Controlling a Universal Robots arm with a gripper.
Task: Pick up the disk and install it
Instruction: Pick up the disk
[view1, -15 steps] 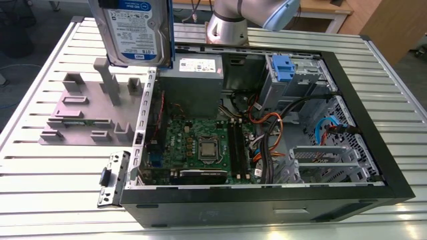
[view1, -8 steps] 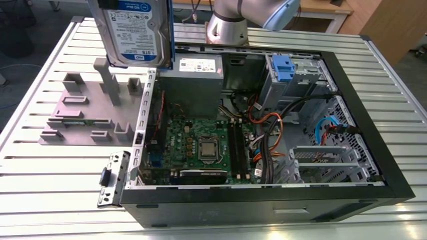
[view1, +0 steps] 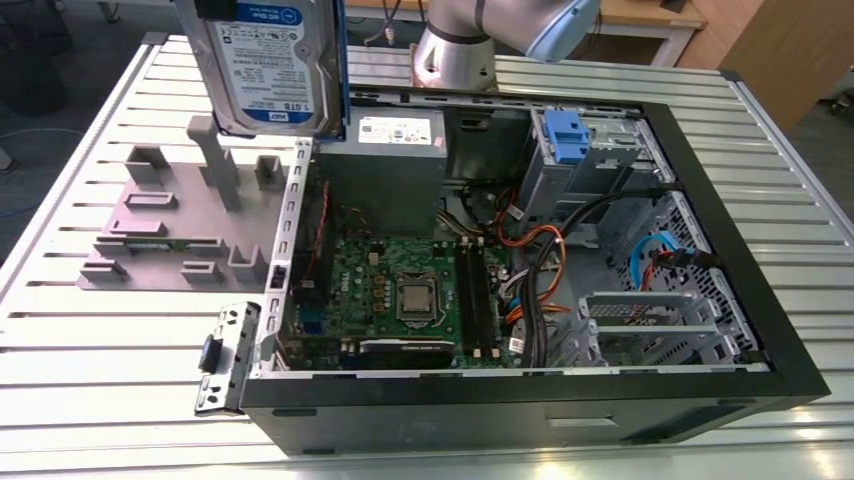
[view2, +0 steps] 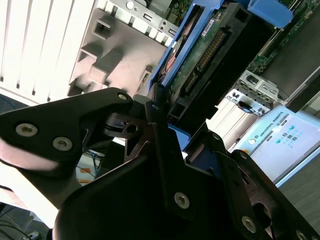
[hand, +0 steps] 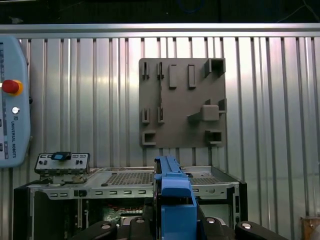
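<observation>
The pick-up is judged done. The disk (view1: 267, 60) is held upright in the air, its label turned to the exterior view. It is clear of the table (view1: 80, 380) and is seen above the grey fixture (view1: 187, 220) and the case's (view1: 534, 400) wall, on the exterior view's left. The installing is judged left to do. No part of the disk is inside the case, and it is kept well apart from the case's far corner, where another blue caddy (view1: 567, 135) is seated.

The gripper (view2: 182, 120) is clenched on the disk. In the second wrist view the black fingers (view2: 162, 145) are pressed against opposite faces of the disk's near end, and the connector edge and blue frame are seen running away from them. In the first wrist view the blue frame is seen edge-on, standing between the two fingers and roughly centred, with the case's edge below it and the fixture flat on the table beyond. Only one end is judged to be gripped; most of the disk's length is left outside the jaws.
</observation>
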